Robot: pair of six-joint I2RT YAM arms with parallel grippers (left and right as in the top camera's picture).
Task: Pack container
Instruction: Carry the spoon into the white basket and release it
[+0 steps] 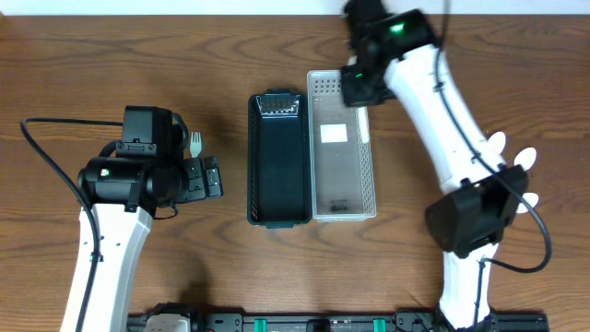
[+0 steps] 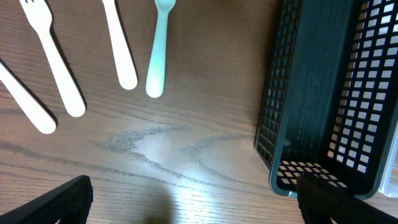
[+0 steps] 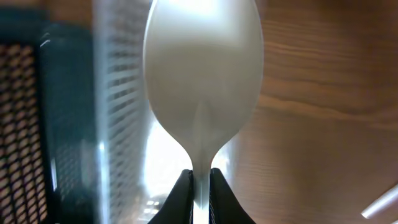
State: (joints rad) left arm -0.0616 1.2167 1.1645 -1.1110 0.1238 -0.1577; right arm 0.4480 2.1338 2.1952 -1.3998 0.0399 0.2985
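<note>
My right gripper (image 3: 200, 193) is shut on the neck of a white spoon (image 3: 202, 68), its bowl pointing away from the camera. From overhead, that gripper (image 1: 359, 90) hangs over the far right end of the clear white basket (image 1: 343, 189), beside the black basket (image 1: 278, 184). My left gripper (image 2: 199, 208) is open with nothing in it, well above bare wood left of the black basket (image 2: 323, 93). Beyond it lie a mint-green fork (image 2: 158, 56) and white cutlery (image 2: 62, 68). Overhead, the left gripper (image 1: 214, 177) sits just below the mint fork (image 1: 196, 141).
A white rectangular piece (image 1: 333, 134) and a small clear item (image 1: 339, 205) lie inside the white basket. The right arm's base (image 1: 475, 217) stands at the right. A black cable (image 1: 41, 148) loops at the left. The left arm covers most of the loose cutlery from overhead.
</note>
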